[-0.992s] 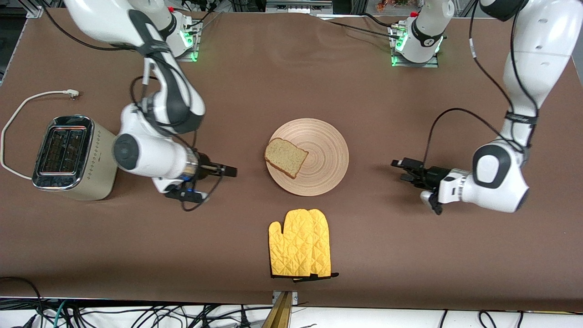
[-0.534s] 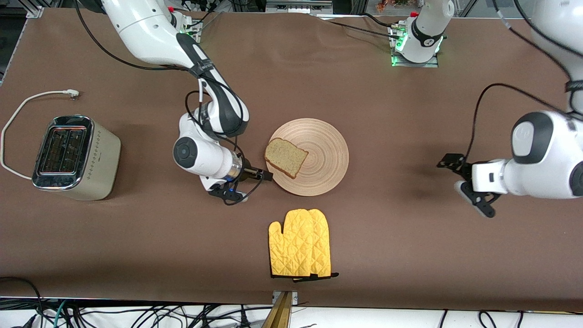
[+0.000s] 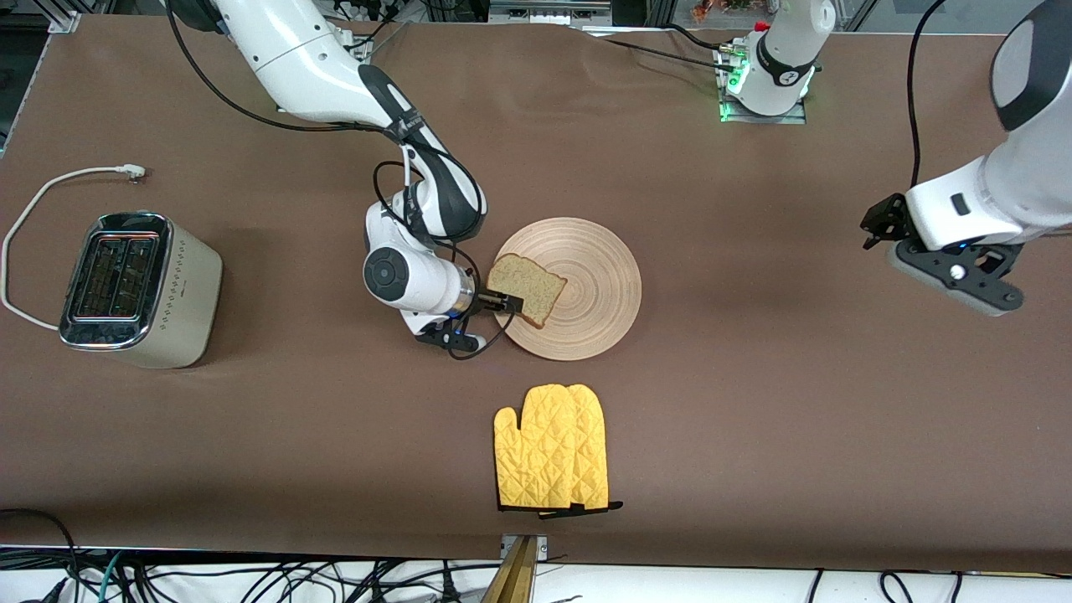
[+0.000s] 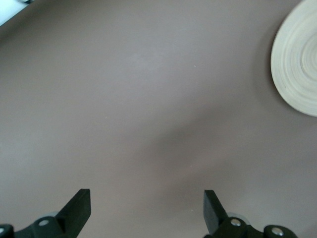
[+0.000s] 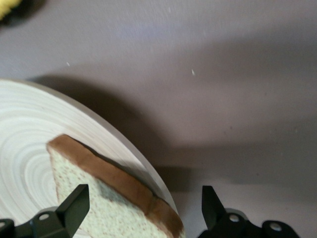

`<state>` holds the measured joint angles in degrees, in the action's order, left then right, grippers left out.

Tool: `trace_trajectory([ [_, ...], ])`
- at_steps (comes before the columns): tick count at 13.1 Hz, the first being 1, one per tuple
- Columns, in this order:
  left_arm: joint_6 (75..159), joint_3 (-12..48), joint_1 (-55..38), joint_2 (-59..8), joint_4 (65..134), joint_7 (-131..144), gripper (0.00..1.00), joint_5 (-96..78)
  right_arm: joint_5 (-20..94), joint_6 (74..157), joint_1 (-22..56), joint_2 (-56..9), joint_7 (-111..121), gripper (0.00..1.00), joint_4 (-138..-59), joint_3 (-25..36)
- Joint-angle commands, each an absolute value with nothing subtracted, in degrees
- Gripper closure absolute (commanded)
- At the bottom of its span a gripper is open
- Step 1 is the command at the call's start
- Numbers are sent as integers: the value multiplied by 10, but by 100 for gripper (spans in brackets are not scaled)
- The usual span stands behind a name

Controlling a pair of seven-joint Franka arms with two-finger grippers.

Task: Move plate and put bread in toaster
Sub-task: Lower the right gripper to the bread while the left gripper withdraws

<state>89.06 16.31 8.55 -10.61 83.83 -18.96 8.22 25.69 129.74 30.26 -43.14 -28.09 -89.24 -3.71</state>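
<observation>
The pale wooden plate lies mid-table with the bread on its part toward the right arm's end. My right gripper is low at that rim, open, its fingers either side of the bread's crust corner without closing on it. The right wrist view shows the bread between the open gripper and the plate's rim. The cream toaster stands at the right arm's end, slots empty. My left gripper is raised over bare table at the left arm's end, open and empty; the plate's edge shows far off.
A yellow oven mitt lies nearer to the front camera than the plate. The toaster's white cord loops on the table beside it. The brown cloth covers the whole table.
My right gripper has travelled from beside the toaster to the plate's rim and now straddles the bread. My left arm has drawn away from the plate and risen toward its end.
</observation>
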Motion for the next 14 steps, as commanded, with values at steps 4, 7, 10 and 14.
trace_trajectory([
  [4, 946, 45, 6, -34, 919, -38, 0, 31, 265, 1192, 303, -385, -284, 0, -906, -28],
  [7, 970, 35, 5, 18, 982, -43, 0, 4, 265, 1185, 303, -390, -284, 0, -907, -28],
  [10, 932, 40, 3, 6, 958, -38, 0, 4, 265, 1183, 305, -395, -284, 0, -909, -29],
  [14, 932, 39, 4, 3, 954, -37, 0, 3, 265, 1181, 308, -397, -285, 40, -915, -29],
])
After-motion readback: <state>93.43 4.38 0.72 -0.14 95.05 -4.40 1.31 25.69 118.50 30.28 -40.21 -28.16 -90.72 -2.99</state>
